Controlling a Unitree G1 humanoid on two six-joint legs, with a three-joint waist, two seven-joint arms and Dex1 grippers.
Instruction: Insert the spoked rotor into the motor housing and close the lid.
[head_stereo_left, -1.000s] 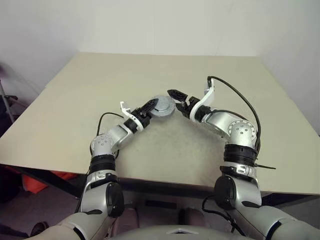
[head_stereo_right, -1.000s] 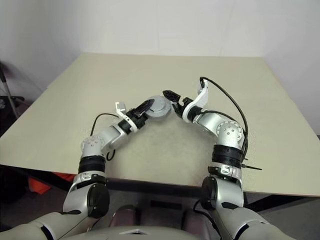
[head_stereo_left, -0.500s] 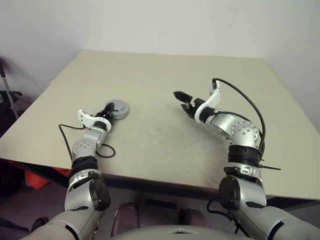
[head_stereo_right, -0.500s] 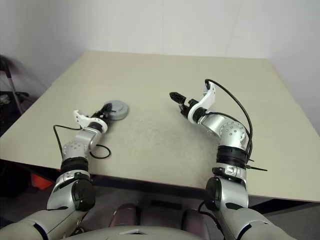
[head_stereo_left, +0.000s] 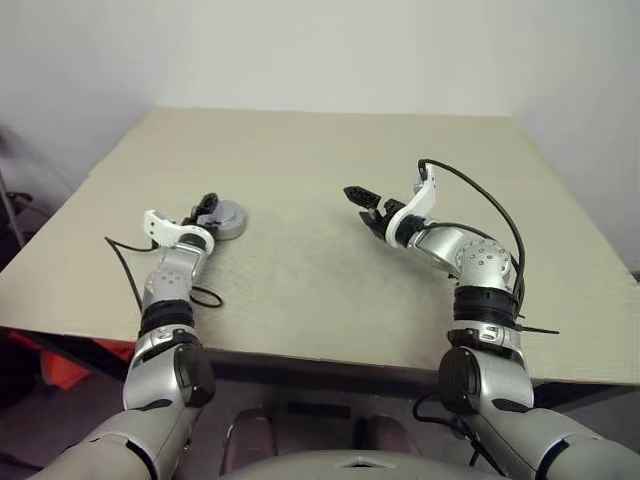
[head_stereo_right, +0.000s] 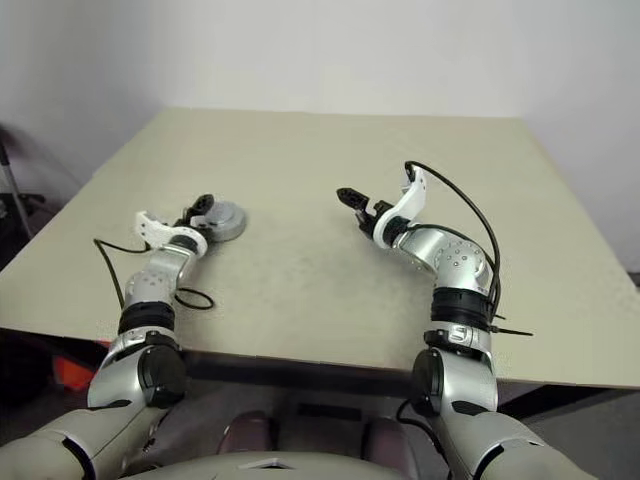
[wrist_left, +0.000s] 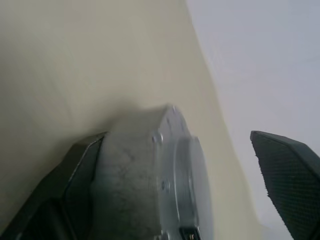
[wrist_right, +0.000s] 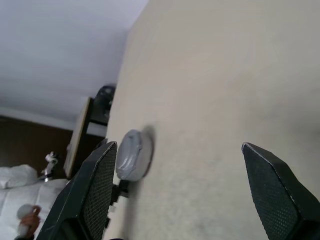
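text: none readable | labels: none | brands: none | numbers: none | signs: none | checked on: table, grey round part, both arms, walls

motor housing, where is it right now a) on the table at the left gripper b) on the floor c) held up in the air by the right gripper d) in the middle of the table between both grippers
a: the closed motor housing rests on the table at the left gripper, whose fingers stand apart around it in the left wrist view, while the right gripper hangs open and empty far to the other side.
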